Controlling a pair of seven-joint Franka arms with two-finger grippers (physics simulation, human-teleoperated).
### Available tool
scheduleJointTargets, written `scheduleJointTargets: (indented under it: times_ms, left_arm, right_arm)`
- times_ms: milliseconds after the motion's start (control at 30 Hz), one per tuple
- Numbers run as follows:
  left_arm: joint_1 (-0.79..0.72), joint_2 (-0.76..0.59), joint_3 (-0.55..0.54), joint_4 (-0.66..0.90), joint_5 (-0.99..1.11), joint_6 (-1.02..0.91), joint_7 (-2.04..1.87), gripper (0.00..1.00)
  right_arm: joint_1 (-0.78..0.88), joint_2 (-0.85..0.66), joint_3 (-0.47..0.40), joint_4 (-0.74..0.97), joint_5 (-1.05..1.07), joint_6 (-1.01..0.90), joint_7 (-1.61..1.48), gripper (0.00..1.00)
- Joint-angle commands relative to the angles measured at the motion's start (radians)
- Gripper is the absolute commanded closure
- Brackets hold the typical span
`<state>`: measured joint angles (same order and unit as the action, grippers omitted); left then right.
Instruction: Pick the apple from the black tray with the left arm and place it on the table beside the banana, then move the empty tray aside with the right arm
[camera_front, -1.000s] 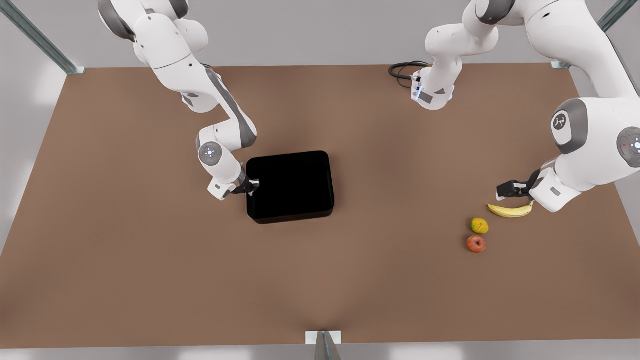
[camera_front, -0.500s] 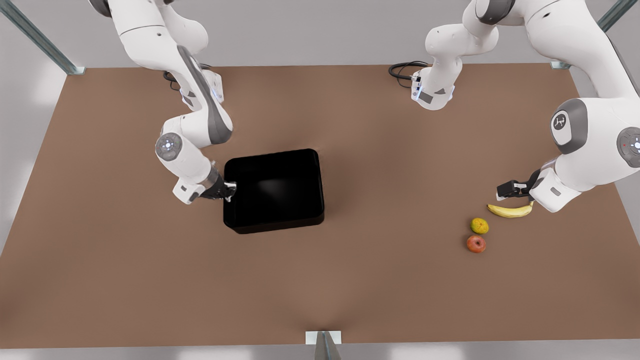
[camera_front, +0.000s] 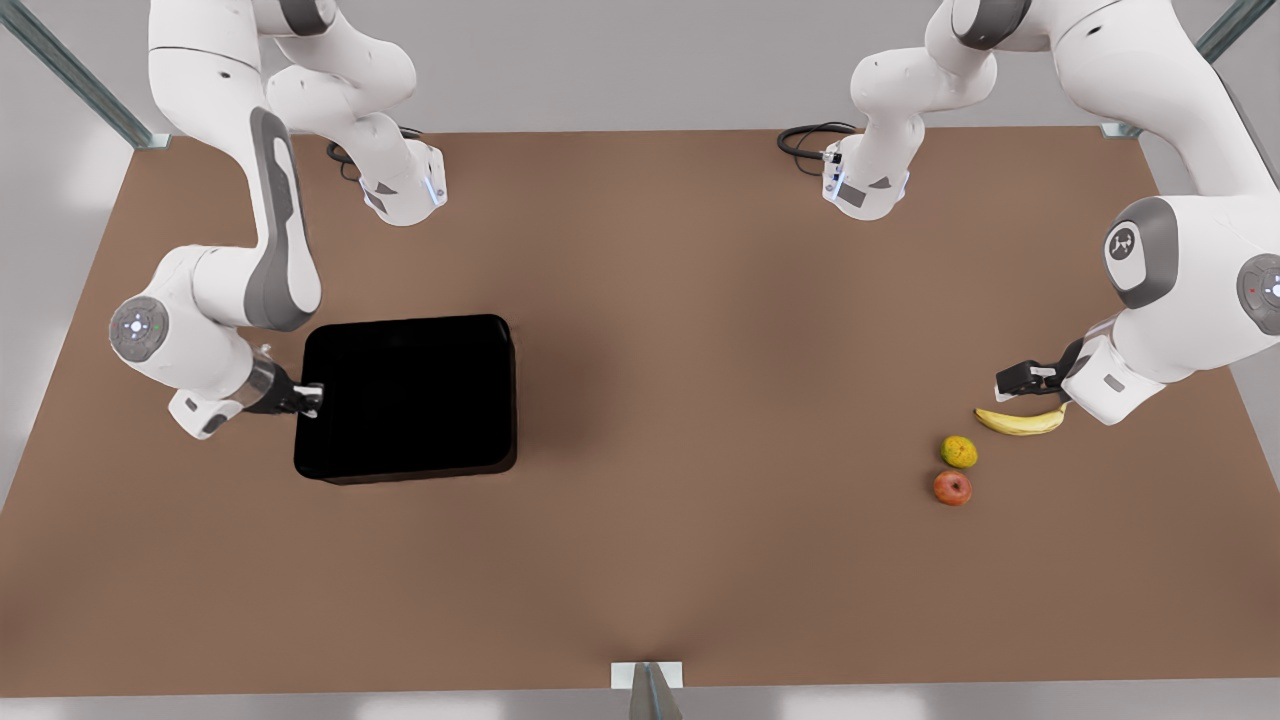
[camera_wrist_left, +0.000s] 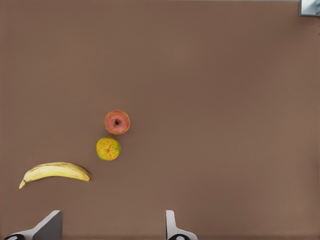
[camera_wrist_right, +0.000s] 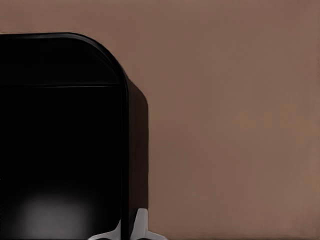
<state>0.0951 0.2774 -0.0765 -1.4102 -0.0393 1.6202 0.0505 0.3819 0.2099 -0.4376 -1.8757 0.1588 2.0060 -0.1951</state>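
Observation:
The red-orange apple (camera_front: 952, 488) (camera_wrist_left: 117, 122) lies on the brown table (camera_front: 700, 350), just in front of the banana (camera_front: 1020, 421) (camera_wrist_left: 55, 171). Beside the banana, my left gripper (camera_front: 1015, 380) (camera_wrist_left: 111, 230) hovers open with nothing between its fingers. The black tray (camera_front: 405, 470) (camera_wrist_right: 137, 150) is held empty toward the front view's left. My right gripper (camera_front: 310, 398) (camera_wrist_right: 127, 231) is shut on the tray's left wall, one finger inside and one outside.
A yellow-green round fruit (camera_front: 958, 452) (camera_wrist_left: 108, 149) rests between the apple and the banana. A black cable loop (camera_front: 805, 140) lies at the left arm's base. A metal bracket (camera_front: 647, 676) stands at the table's front edge.
My right gripper has lifted the tray and carried it above the table toward the front view's left. The left arm and the fruits have stayed put.

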Motion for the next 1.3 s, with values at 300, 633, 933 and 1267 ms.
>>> scheduleJointTargets:
  times_ms: [300, 633, 933, 1267]
  left_arm:
    - [0.000, 0.000, 0.000, 0.000, 0.001, 0.000, 0.000, 0.00]
    - [-0.003, -0.001, 0.000, -0.006, 0.002, 0.000, 0.003, 0.00]
    - [-0.003, -0.001, 0.000, -0.003, 0.004, 0.000, 0.002, 0.00]
    - [-0.005, -0.001, 0.000, -0.001, 0.002, 0.000, 0.000, 0.00]
  right_arm:
    - [-0.049, 0.230, -0.132, 0.110, 0.048, -0.043, -0.572, 0.96]
    - [-0.063, 0.417, -0.179, 0.207, 0.211, -0.035, -0.630, 0.25]
    - [-0.041, 0.355, -0.055, 0.598, 0.209, -0.412, -0.218, 0.00]
    - [-0.307, 0.460, 0.407, 0.768, -0.183, -0.012, 0.120, 0.00]
